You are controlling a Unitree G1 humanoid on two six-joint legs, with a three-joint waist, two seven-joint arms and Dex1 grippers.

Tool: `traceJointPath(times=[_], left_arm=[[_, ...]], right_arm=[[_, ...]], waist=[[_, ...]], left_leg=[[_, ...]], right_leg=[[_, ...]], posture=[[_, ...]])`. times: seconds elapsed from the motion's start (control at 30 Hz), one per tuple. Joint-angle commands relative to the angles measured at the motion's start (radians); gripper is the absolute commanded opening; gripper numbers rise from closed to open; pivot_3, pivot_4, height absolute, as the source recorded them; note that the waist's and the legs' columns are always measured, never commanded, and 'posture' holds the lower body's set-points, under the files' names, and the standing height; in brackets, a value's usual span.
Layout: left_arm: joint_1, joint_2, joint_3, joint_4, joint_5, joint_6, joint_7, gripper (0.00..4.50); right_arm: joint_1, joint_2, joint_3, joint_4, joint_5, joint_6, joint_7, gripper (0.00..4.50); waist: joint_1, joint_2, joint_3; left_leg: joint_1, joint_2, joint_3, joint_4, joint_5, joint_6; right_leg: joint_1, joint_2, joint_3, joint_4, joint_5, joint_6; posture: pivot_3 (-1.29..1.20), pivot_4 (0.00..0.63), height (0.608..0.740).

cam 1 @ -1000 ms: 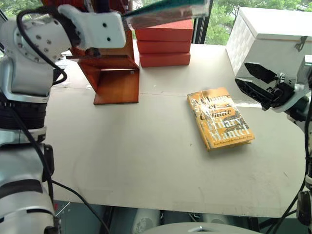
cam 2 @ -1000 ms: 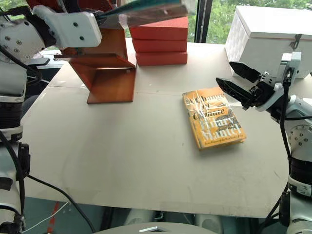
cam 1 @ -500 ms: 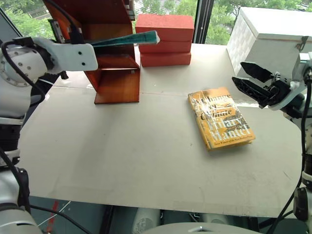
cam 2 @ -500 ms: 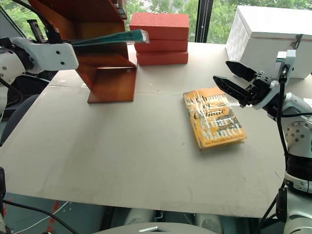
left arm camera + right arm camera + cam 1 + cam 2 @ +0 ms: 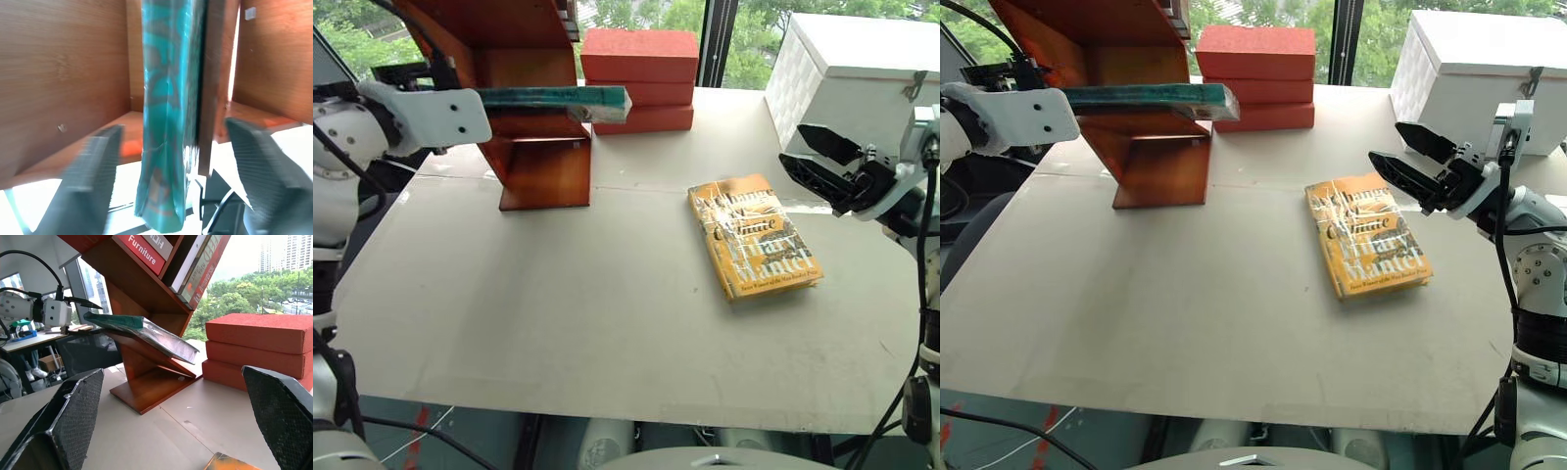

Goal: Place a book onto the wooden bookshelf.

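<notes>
Teal and shiny under its clear plastic wrap, the large hardcover book [image 5: 1151,95] lies flat on the flat board of the tall reddish-brown polished wooden bookshelf [image 5: 1160,157], its far end jutting past the shelf's edge toward the stack of three red-orange rectangular boxes [image 5: 1258,61]. The left gripper [image 5: 171,166] sits level at the book's near end; in the left wrist view its two black fingers [image 5: 93,166] stand spread well apart on either side of the spine, with a gap between each pad and the cover, so the book rests on the wood and not in a grip. Slanted panels of the same wood rise above it, and the right wrist view shows other books leaning in the upper compartment.

The right gripper [image 5: 1405,162] hovers over the pale table [image 5: 1185,313], its fingers parted and holding nothing, pointing toward the shelf. Just beside and below it lies a smaller yellow-orange book with white lettering [image 5: 1366,235], flat on the table and well apart from the shelf. A white woven-textured chest [image 5: 1474,59] stands at the far right corner of the table, behind the right gripper.
</notes>
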Motion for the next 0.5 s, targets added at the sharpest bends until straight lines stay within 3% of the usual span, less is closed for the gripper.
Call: traceJointPath(times=[0.03,0.2,0.37,0.5], left_arm=[[0.009,-0.001,0.102,-0.086,-0.060,0.070,0.007,4.44],[0.102,-0.089,0.241,-0.277,-0.260,0.226,-0.054,4.44],[0.221,-0.312,0.389,-0.532,-0.631,0.504,-0.055,4.44],[0.442,-0.478,0.470,-0.717,-0.958,0.786,-0.023,4.44]], right_arm=[[0.022,-0.028,-0.048,-0.017,-0.003,-0.014,0.019,4.50],[0.164,-0.078,-0.088,-0.002,-0.061,-0.052,0.067,4.50],[0.300,-0.082,-0.158,0.017,-0.084,-0.092,0.081,4.50],[0.409,-0.080,-0.149,0.037,-0.207,-0.210,0.094,4.50]], waist=[[0.003,0.000,0.000],[0.005,0.000,0.000],[0.002,0.000,0.000],[-0.008,0.001,-0.001]], left_leg=[[0.000,0.000,0.000,0.000,0.000,0.000],[-0.005,0.000,-0.003,0.002,0.000,0.000],[-0.006,-0.001,-0.003,0.004,0.000,0.000],[0.000,0.000,-0.002,0.004,0.000,0.000]], right_leg=[[0.000,0.000,0.000,0.000,0.000,0.000],[-0.001,-0.001,-0.003,-0.002,0.000,0.000],[-0.001,-0.003,-0.004,0.000,0.000,0.001],[0.001,-0.003,-0.001,0.002,0.000,0.001]], posture=[[0.00,0.150,0.718],[0.00,0.150,0.718],[0.00,0.150,0.718],[0.00,0.150,0.718]])
